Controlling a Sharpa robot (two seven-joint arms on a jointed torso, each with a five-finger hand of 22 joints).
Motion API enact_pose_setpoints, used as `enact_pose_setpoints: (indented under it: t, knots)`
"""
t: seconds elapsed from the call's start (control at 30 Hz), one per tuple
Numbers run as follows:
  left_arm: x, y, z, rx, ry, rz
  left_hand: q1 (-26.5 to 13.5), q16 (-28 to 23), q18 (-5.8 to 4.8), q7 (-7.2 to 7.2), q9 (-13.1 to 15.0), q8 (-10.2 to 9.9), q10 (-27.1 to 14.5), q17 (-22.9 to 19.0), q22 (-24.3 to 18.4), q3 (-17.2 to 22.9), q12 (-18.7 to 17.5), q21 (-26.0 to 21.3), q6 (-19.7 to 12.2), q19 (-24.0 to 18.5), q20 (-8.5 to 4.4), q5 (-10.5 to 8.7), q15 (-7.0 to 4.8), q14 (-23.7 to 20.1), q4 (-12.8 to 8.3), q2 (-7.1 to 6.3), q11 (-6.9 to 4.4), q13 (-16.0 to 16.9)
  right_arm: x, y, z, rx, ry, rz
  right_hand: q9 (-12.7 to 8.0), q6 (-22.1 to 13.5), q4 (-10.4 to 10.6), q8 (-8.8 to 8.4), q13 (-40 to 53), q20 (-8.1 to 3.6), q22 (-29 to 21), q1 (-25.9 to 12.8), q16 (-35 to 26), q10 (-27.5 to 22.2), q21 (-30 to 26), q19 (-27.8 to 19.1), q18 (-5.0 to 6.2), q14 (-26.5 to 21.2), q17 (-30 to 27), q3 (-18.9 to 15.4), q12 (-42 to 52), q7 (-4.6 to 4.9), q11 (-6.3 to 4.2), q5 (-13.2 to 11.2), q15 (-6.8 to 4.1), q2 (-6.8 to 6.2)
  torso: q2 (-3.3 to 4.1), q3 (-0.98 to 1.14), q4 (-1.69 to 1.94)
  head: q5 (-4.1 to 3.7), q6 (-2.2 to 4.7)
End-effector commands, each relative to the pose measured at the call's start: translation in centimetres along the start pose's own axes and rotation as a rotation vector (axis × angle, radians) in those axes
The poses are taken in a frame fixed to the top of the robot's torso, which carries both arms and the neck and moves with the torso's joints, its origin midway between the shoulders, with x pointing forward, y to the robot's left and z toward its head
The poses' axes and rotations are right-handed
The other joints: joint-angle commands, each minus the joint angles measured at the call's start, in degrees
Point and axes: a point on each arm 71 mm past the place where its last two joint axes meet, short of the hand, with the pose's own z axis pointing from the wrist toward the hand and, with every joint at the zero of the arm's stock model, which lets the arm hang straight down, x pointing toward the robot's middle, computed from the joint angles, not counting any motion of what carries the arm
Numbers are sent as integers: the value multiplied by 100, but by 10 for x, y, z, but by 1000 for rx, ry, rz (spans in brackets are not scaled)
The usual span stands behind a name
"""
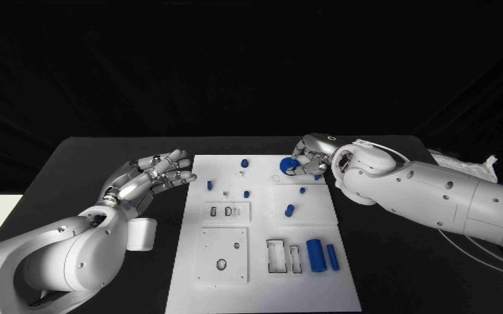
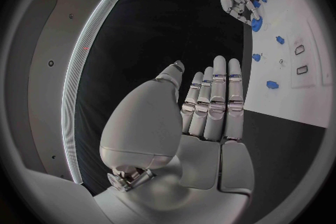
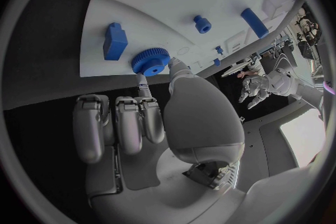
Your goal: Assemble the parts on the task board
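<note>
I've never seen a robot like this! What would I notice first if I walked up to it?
Probably the white flat task board on the black table, dotted with small blue pieces. At its far edge the robot's silver right hand pinches a round blue toothed gear. The silver left hand hovers open beside the board's left edge, holding nothing.

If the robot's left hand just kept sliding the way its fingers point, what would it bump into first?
Probably the white board: the left hand lies open beside its edge, fingers aimed up and across it. A small blue piece sits nearest that line, though height above the board is unclear.
</note>
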Motion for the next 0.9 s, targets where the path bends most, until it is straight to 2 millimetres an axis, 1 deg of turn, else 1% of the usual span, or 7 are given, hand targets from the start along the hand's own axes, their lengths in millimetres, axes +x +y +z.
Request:
enact_pose_setpoints:
  t: [0.03, 0.1, 0.23, 0.27, 0.33, 0.4, 0.9]
  knots:
    - [2, -1, 0, 8, 20, -3, 47, -16, 62, 10, -6, -39, -38, 5, -6, -2, -34, -30, -8, -9, 12, 0, 1, -35, -24, -12, -3, -6, 2, 1, 0, 2, 14, -13, -6, 36, -19, 31, 1415, 25, 583, -1, 34, 580, 33, 227, -90, 524, 1129, -12, 36, 10, 20, 23, 33, 33, -2, 0, -1, 1, -5]
    - [2, -1, 0, 8, 20, -3, 47, -16, 62, 10, -6, -39, -38, 5, -6, -2, -34, -30, -8, -9, 12, 0, 1, -35, -24, -12, -3, -6, 2, 1, 1, 1, 10, -14, -6, 41, -44, 32, 1420, 26, 593, 47, 38, 583, 38, 230, -92, 525, 1139, -5, 41, 10, 20, -9, 33, 60, 0, 1, 0, 0, -5]
    - [2, -1, 0, 8, 20, -4, 50, -18, 63, 10, -6, -40, -39, 7, -7, 0, -34, -30, -8, -11, 12, 1, 1, -36, -28, -11, -2, -6, 2, 3, 2, -3, -1, -21, -9, 59, -154, 35, 1429, 27, 614, 235, 45, 587, 49, 234, -95, 529, 1159, 35, 50, 10, 20, -256, 33, 151, 0, 1, -1, 4, -1]
    - [2, -1, 0, 8, 20, -4, 50, -18, 63, 10, -6, -40, -39, 7, -7, 0, -34, -30, -8, -11, 12, 1, 1, -36, -28, -11, -2, -6, 1, 4, 2, -5, -3, -24, -11, 64, -192, 34, 1431, 27, 619, 290, 46, 588, 52, 235, -96, 529, 1163, 59, 52, 7, 23, -367, 33, 168, 0, 1, -1, 4, -1]
    - [2, -1, 0, 8, 21, -4, 50, -18, 63, 10, -6, -40, -39, 7, -7, 0, -34, -30, -8, -11, 12, 1, 1, -36, -28, -11, -2, -6, 1, 5, 3, -10, -10, -37, -13, 82, -317, 35, 1440, 26, 644, 490, 52, 593, 63, 243, -101, 532, 1181, 218, 63, 13, 20, -738, 33, 214, 0, 1, -2, 4, -2]
    - [3, -1, 0, 7, 21, -4, 50, -18, 63, 10, -6, -40, -39, 7, -7, 0, -34, -30, -8, -11, 12, 1, 1, -36, -28, -11, -2, -6, 1, 7, 3, -14, -15, -46, -11, 118, -410, 44, 1470, 27, 665, 620, 57, 612, 73, 250, -105, 535, 1195, 359, 106, 11, 19, -908, 31, 215, -2, 0, -2, 5, -4]
    - [2, -1, 1, 4, 21, -4, 57, -21, 63, 11, -6, -41, -42, 11, -8, 8, -35, -31, -8, -13, 13, 2, 0, -37, -33, -7, -2, -6, 3, 13, 7, -27, -27, -123, -9, 244, -597, 36, 1507, 20, 718, 734, 69, 636, 96, 268, -116, 542, 1230, 663, 159, -3, 8, -1111, 22, 105, 0, 3, -7, 14, -13]
